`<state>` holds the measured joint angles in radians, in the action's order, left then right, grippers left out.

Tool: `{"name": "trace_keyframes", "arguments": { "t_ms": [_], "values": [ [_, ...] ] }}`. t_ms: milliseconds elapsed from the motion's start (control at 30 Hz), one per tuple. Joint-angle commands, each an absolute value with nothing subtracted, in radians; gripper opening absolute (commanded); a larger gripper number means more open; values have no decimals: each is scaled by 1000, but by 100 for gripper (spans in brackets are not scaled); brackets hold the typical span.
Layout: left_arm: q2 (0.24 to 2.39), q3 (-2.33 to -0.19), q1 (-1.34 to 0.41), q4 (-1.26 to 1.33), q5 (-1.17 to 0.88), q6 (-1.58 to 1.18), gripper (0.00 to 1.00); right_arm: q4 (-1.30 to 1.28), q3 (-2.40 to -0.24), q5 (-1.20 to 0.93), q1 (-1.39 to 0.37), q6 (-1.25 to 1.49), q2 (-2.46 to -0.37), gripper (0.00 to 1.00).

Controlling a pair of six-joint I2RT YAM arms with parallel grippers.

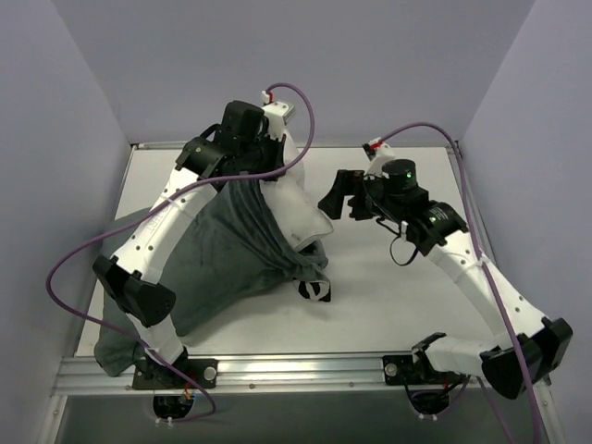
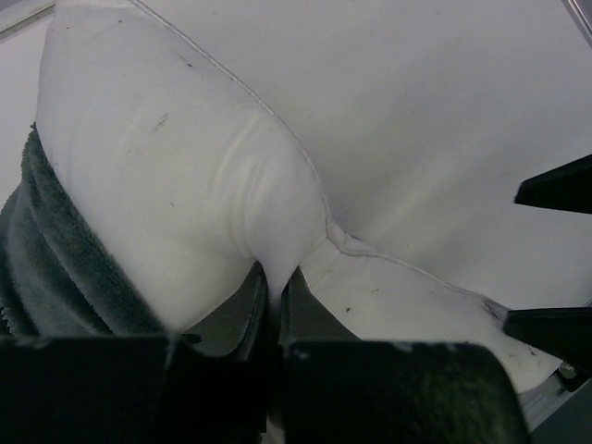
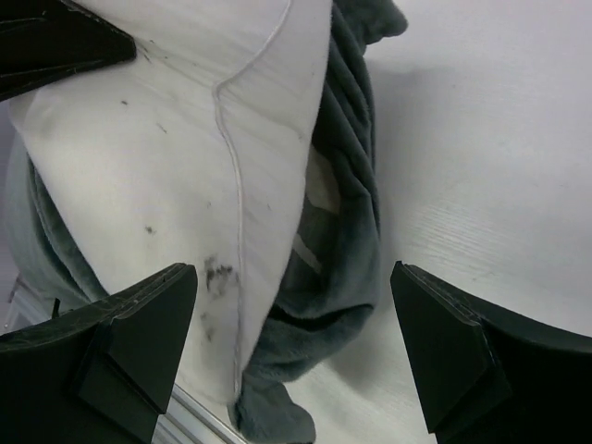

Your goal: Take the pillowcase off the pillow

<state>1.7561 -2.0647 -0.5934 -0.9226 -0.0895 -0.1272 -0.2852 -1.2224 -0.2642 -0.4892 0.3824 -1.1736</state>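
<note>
The white pillow (image 1: 301,208) hangs lifted by one end, its lower part still inside the pillowcase (image 1: 222,254), which shows its dark grey-green reverse and sags onto the table. A small zebra-striped patch (image 1: 314,289) shows at its lower edge. My left gripper (image 1: 259,153) is shut on a pinch of the pillow (image 2: 185,166); in the left wrist view the gripper (image 2: 274,273) grips white fabric, with the pillowcase (image 2: 46,277) bunched at the left. My right gripper (image 1: 338,196) is open and empty beside the pillow. In the right wrist view this gripper (image 3: 291,319) faces the pillow (image 3: 157,166) and the pillowcase rim (image 3: 347,231).
The white table (image 1: 398,296) lies between grey walls, with a metal rail (image 1: 296,370) along the near edge. The pillowcase spreads over the table's left half to the front left corner. A purple cable (image 1: 69,259) loops beside the left arm.
</note>
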Motion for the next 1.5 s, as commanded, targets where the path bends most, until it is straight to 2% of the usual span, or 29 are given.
{"name": "trace_keyframes", "arguments": {
  "t_ms": [0,133,267,500,733,933,1200,1467],
  "values": [
    [1742,-2124,-595,-799,-117,-140,2,-93,-1227,-321,-529,468,-1236,90],
    [1761,-2151,-615,-802,-101,-137,2,-31,-1287,-307,-635,451,-1340,94],
    [1767,-2126,-626,-790,-109,-140,2,-52,-1374,-374,-653,419,-1445,98],
    [1810,-2181,-624,-805,-92,-132,2,-28,-1399,-376,-623,383,-1387,100],
    [1776,-2143,-624,-795,-71,-106,2,-11,-1379,-351,-649,445,-1456,100],
    [1775,-2138,-623,-793,-78,-104,2,14,-1407,-293,-649,437,-1376,100],
    [1775,-2155,-624,-804,-77,-94,2,40,-1328,-299,-669,488,-1408,100],
    [1750,-2166,-601,-796,-141,-141,2,22,-1252,-158,-698,515,-1453,99]
  ]
}}
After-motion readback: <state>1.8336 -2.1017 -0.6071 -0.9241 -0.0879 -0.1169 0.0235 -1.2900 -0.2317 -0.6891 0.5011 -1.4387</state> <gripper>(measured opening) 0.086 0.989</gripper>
